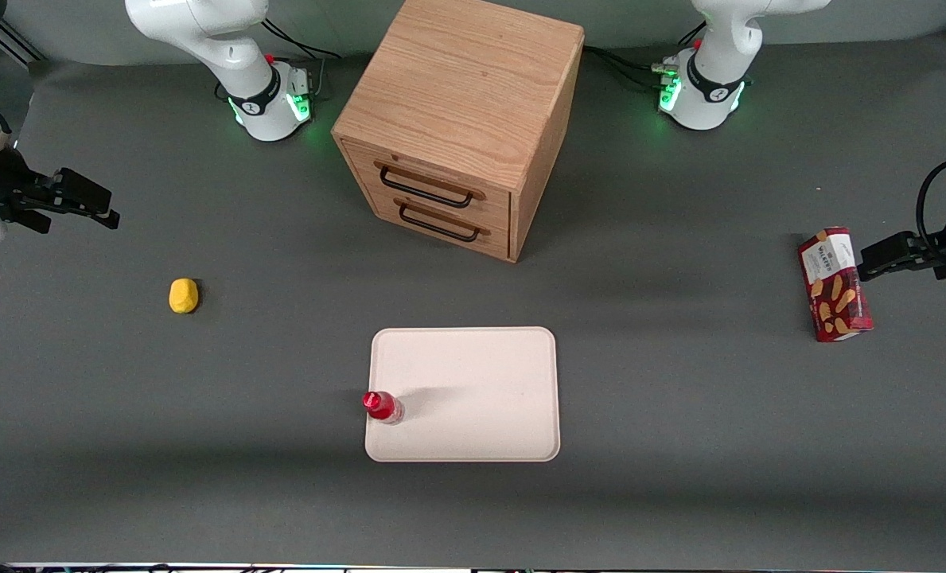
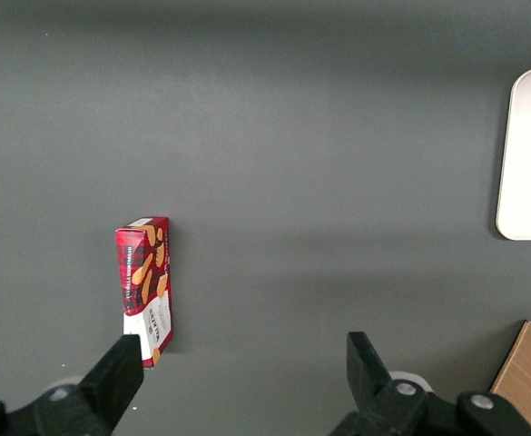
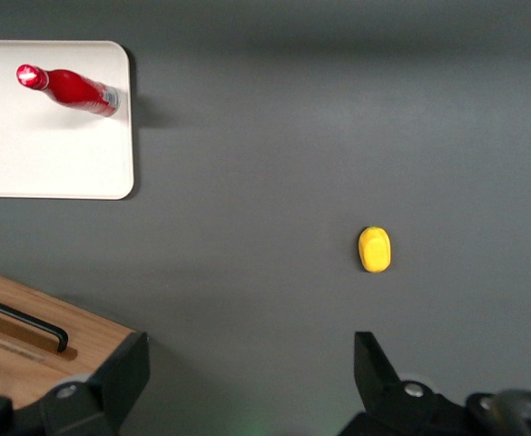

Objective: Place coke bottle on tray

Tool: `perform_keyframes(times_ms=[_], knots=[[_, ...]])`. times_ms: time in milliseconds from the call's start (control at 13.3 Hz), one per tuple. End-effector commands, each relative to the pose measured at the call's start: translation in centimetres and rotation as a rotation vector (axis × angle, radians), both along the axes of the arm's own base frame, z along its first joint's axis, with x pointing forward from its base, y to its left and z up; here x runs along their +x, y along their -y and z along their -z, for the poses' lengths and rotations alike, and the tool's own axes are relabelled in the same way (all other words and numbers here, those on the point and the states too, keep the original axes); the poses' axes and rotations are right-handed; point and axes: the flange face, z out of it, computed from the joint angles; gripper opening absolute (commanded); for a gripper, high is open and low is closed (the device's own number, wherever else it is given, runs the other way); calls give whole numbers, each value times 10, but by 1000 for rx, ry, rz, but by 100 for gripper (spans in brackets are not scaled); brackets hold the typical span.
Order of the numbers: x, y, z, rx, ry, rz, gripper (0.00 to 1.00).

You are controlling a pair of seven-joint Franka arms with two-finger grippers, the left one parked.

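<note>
The coke bottle (image 1: 382, 407), small and red with a red cap, stands upright on the cream-beige tray (image 1: 473, 382), at the tray's corner nearest the front camera toward the working arm's end. It also shows in the right wrist view (image 3: 70, 89), on the tray (image 3: 47, 154). My right gripper (image 1: 83, 199) is open and empty, raised far off at the working arm's end of the table, well away from bottle and tray. Its fingers (image 3: 120, 368) are spread wide over bare mat.
A wooden drawer cabinet (image 1: 461, 127) stands farther from the front camera than the tray. A yellow lump (image 1: 184, 295) lies between my gripper and the tray. A red snack box (image 1: 835, 284) lies toward the parked arm's end.
</note>
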Motion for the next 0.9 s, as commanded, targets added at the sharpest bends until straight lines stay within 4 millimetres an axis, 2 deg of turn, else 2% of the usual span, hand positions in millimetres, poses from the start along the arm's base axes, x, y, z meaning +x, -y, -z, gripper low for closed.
perform_keyframes(times_ms=[0,75,452,829], knots=[[1,24,5,-3,38,-40,100],[2,29,4,-4,41,-38,100],[9,25,8,-16,45,-40,100],[8,25,9,-14,36,-28,100]])
